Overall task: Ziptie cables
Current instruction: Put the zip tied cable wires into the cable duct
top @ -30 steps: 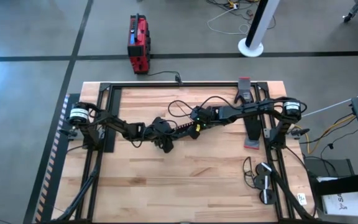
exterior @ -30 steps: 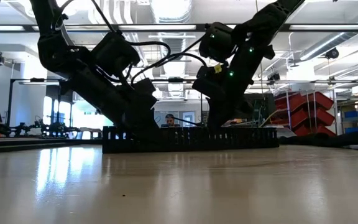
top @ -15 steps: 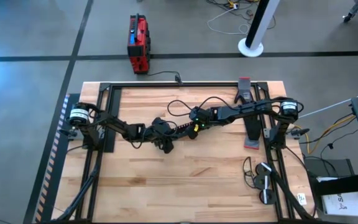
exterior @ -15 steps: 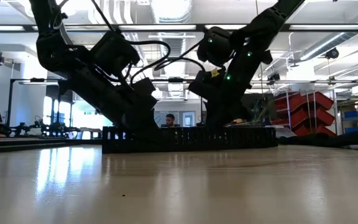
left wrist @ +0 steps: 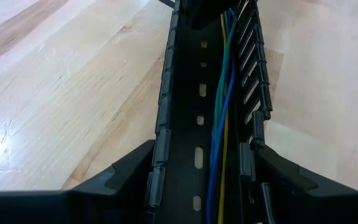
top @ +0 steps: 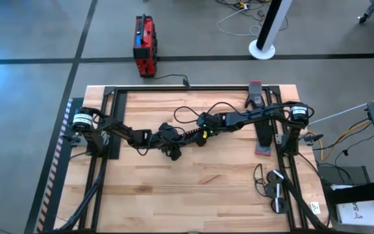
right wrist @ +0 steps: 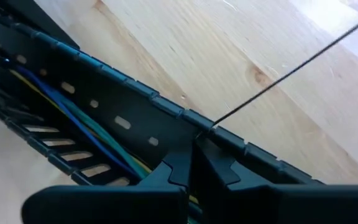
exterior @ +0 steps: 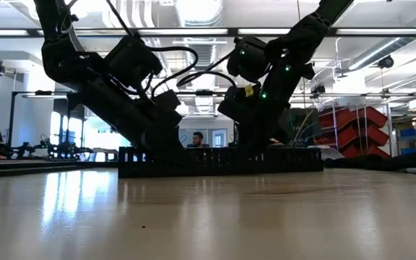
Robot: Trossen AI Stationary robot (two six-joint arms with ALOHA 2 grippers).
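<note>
A black slotted cable duct point(top: 190, 134) lies flat on the wooden table, near the middle. The cables point(left wrist: 222, 93), thin green, blue and yellow wires, run along inside it and also show in the right wrist view point(right wrist: 86, 118). My left gripper point(left wrist: 201, 152) sits at the duct's left end point(top: 173, 144), one finger on each side of it. My right gripper point(right wrist: 192, 152) is at the duct's right part point(top: 203, 133), shut on a thin black strip point(right wrist: 291, 68) that runs straight away from the duct wall. My left gripper clamps the duct between its two fingers point(left wrist: 129, 168), one on the outer side of each slotted wall point(left wrist: 160, 143). The fingers point along the duct. The duct rests on the table. My right gripper pinches the thin black strip's end point(right wrist: 213, 127) at the top edge of the duct's wall. The strip leads off straight and clear of the table; whether the fingers also touch the wall I cannot tell.
A black frame point(top: 109, 97) rims the table. A black and red tool point(top: 258, 123) lies at the right, and a black device with a cord point(top: 274, 188) near the front right. A red box point(top: 144, 45) stands on the floor beyond. A person point(exterior: 197, 139) sits far behind.
My right gripper has edged toward the table's left along the duct, staying shut on the strip. The duct and my left gripper have kept still.
</note>
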